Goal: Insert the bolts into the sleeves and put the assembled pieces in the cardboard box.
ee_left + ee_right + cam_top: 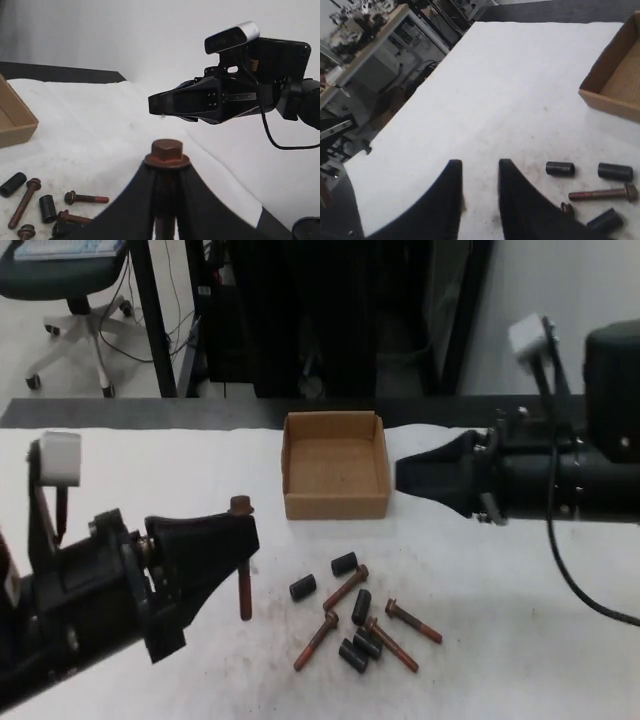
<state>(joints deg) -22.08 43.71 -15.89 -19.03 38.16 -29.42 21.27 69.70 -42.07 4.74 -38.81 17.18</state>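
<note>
The left claw (236, 540) is clamped on a rusty brown hex-head bolt (245, 595), held upright at the near left of the white cloth-covered desk (150, 470). In the left wrist view the black fingers (135, 200) press the shank from both sides just under the flanged head (167, 152). From above, the threaded end hangs below the claw toward the cloth; whether it touches cannot be told.

The right claw (480, 162) sits level on the opposite side of the desk, its two black fingers (515, 200) a narrow gap apart with nothing between them. From above, its tip (402, 475) lies just beside the right wall of the open brown cardboard box (335, 505) and points toward it. The left wrist view shows the same claw (152, 105) farther off, above the cloth.

The box stands at the middle of the desk, toward the far edge. On the cloth in front of it lies a scatter of loose rusty bolts (346, 587) and short black cylindrical sleeves (303, 588), all on their sides, some touching. The pile is between the two arms, to the right of the held bolt.

A grey office chair (70, 300) stands on the floor beyond the desk's far left corner.
</note>
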